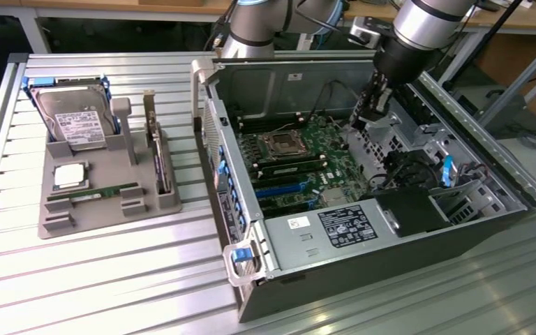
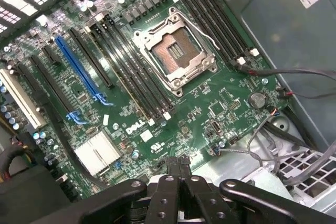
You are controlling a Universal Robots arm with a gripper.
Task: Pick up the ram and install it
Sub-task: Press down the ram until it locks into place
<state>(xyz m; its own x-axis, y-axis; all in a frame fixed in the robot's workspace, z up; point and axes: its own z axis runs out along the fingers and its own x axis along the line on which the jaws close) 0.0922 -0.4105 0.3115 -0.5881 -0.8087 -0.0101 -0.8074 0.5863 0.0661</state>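
Ram (image 1: 94,195) lies on the tray, far from the closed claw (image 1: 373,115).

- Gripper (image 2: 181,182): its fingertips are in full view in the wrist picture.
- Computer case (image 1: 361,269): its corner farthest from the gripper stays within the exterior picture.

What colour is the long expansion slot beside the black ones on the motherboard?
Blue. The expansion slot shows best in the wrist view, on the green motherboard.

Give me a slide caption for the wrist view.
Shut, empty tool hovering over the motherboard beside its open processor socket.
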